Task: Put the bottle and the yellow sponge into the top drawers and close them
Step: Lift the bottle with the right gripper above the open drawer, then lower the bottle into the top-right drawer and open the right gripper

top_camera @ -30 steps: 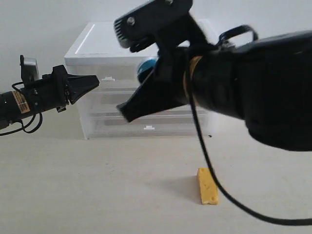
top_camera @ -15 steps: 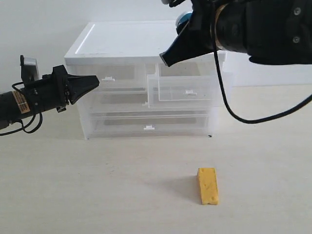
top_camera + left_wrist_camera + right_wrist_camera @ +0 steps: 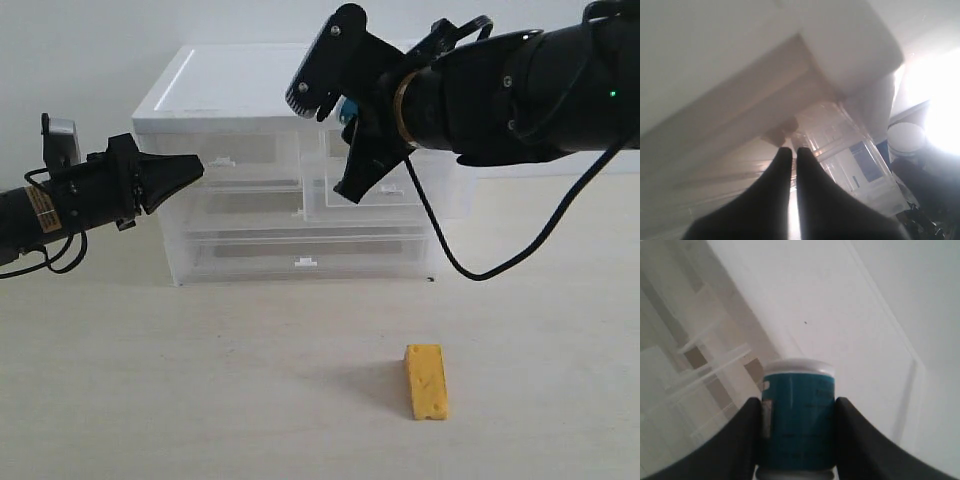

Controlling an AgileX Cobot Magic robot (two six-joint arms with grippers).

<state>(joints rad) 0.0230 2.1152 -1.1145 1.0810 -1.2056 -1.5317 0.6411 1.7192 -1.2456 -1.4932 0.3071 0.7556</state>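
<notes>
exterior view: the right gripper (image 3: pixel 330 142) is clamped on the bottle (image 3: pixel 346 109), one finger on each side of the teal label. the bottle hangs in the air above the left part of the pulled-out right top drawer (image 3: pixel 430 195), apart from it. the coming move turns on this relation: the drawer opening lies below the fingers, so the release calls for a descent into it. right wrist view: the bottle's long axis runs along the fingers, white cap toward the tips. the right arm reaches in from the right and its wrist is pitched so the fingers slant down and left toward the drawer unit (image 3: pixel 230 95). the left gripper (image 3: pixel 196 168) hovers level, fingers together with nothing between them, tips just beside the shut left top drawer (image 3: pixel 250 150). the yellow sponge (image 3: pixel 425 382) lies on the table (image 3: pixel 180 390), well apart from both grippers, long axis pointing toward the unit, below the right arm.
</notes>
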